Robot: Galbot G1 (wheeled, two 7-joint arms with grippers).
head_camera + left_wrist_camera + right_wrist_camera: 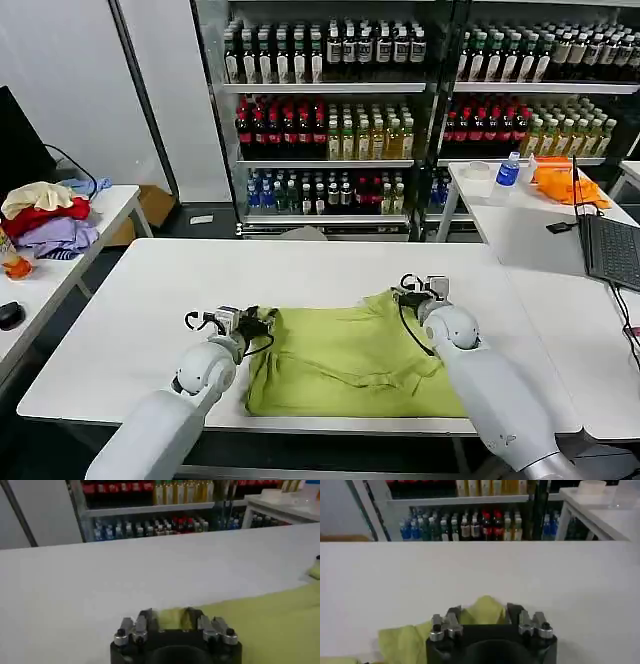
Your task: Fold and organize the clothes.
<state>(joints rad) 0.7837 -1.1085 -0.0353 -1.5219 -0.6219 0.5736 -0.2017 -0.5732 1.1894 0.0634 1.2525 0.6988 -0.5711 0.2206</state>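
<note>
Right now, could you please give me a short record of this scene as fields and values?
garment: lime T-shirt, partly folded, lying on the white table
left gripper: at the shirt's left edge, fabric between its fingers
right gripper: at the shirt's far right corner, fabric bunched between its fingers
side table: garment pile at left
background: drink shelves

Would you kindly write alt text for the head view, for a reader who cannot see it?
A lime-green thin-fabric T-shirt lies partly folded on a white table, the left gripper at its left edge and the right gripper at its far right corner. Behind stand shelves of bottled drinks.
</note>
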